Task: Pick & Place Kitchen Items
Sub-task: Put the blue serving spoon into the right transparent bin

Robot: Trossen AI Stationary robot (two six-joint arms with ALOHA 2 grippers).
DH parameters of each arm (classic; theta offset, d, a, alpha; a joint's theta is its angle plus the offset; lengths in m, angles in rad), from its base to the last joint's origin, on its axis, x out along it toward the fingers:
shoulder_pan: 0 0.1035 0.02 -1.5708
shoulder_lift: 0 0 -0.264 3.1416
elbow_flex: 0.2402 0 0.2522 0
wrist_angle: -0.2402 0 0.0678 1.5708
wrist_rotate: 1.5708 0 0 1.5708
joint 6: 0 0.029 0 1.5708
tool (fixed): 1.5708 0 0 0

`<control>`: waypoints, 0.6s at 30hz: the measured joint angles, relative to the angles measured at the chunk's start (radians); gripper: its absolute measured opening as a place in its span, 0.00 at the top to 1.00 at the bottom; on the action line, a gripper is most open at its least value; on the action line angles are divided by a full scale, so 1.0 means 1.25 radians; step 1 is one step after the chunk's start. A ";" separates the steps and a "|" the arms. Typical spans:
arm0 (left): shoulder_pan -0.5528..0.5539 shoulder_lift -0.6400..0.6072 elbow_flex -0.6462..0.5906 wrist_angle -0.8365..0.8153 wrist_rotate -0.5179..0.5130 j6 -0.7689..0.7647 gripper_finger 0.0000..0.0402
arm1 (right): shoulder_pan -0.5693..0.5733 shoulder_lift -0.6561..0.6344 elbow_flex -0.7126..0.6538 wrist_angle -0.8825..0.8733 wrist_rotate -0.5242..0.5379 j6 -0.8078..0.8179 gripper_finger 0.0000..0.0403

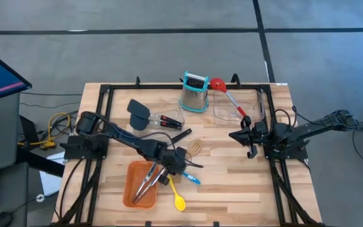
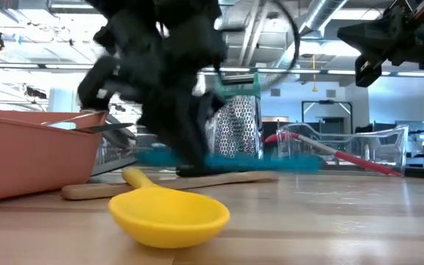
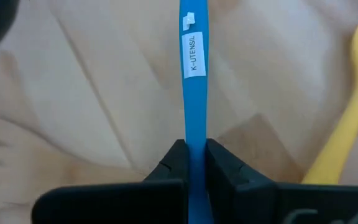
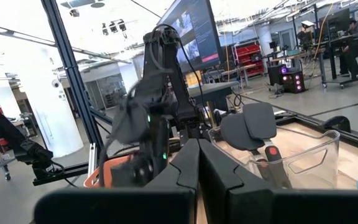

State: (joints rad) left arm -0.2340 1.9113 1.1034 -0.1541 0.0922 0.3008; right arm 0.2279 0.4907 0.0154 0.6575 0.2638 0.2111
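Note:
My left gripper [image 1: 179,165] is shut on a small blue spoon [image 3: 191,87], just right of the orange tray [image 1: 131,189]. The spoon also shows in the high view [image 1: 192,179] and, blurred, in the low view [image 2: 263,162]. A yellow spoon [image 1: 177,197] lies on the table beside it, its bowl near the front edge [image 2: 169,213]. A wooden slotted spatula [image 1: 195,147] lies flat behind them. Steel tongs [image 1: 149,181] lie in the tray. My right gripper [image 1: 247,136] is shut and empty at the table's right, raised above it. My left gripper pinches the blue spoon's labelled handle [image 3: 192,134] between its two fingers [image 3: 174,163], one on each narrow edge. The handle runs straight out ahead from between the fingertips. In the low view the spoon lies about level, close over the table; whether it touches the wood I cannot tell.
A clear bin [image 1: 169,112] at the far left holds a black spatula [image 1: 138,113] and a black-and-red tool. A second clear bin [image 1: 252,108] holds a red slotted spoon [image 1: 227,94]. A steel grater [image 1: 195,92] stands between them. Bare wood lies at the near right.

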 joint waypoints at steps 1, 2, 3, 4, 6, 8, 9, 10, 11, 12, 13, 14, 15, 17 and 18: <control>0.000 -0.015 0.001 0.003 0.000 0.001 0.99 | 0.000 0.000 0.000 0.000 0.000 0.000 1.00; 0.000 -0.032 0.002 0.005 0.000 0.001 0.99 | 0.000 0.000 0.000 0.000 0.000 0.000 1.00; 0.000 -0.049 0.002 0.003 -0.001 0.001 0.99 | 0.000 0.000 0.000 0.000 0.000 0.000 1.00; 0.000 -0.066 0.002 0.002 -0.008 0.001 0.99 | 0.000 0.000 0.000 0.000 0.000 0.000 1.00; 0.000 -0.105 0.002 0.002 -0.038 0.005 0.99 | 0.000 0.000 0.000 0.000 0.000 0.000 1.00; 0.000 -0.147 0.002 0.006 -0.075 0.008 0.99 | 0.000 0.000 0.000 0.000 0.000 0.000 1.00; 0.000 -0.170 0.002 0.005 -0.095 0.013 0.99 | 0.000 0.000 0.000 0.000 0.000 0.000 1.00; 0.003 -0.191 0.002 0.004 -0.114 0.024 0.99 | 0.000 0.000 0.000 0.000 0.000 0.000 1.00; 0.004 -0.212 0.002 0.005 -0.127 0.033 0.99 | 0.000 0.000 0.000 0.000 0.000 0.000 1.00; 0.006 -0.234 0.002 0.002 -0.140 0.044 0.99 | 0.000 0.000 0.000 0.000 0.000 0.000 1.00; 0.010 -0.255 0.002 0.007 -0.150 0.048 0.99 | 0.000 0.000 0.000 0.000 0.000 0.000 1.00; 0.013 -0.275 0.002 0.019 -0.160 0.050 0.99 | 0.000 0.000 0.000 0.000 0.000 0.000 1.00; 0.017 -0.294 0.002 0.022 -0.167 0.051 0.99 | 0.000 0.000 0.000 0.000 0.000 0.000 1.00; 0.030 -0.324 0.003 0.044 -0.168 0.052 0.99 | 0.000 0.000 0.000 0.000 0.000 0.000 1.00; 0.037 -0.337 0.003 0.051 -0.170 0.052 0.99 | 0.000 0.000 0.000 0.000 0.000 0.000 1.00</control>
State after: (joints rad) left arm -0.1883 1.4905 1.1069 -0.0902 -0.1199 0.3654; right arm 0.2279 0.4904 0.0154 0.6575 0.2638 0.2111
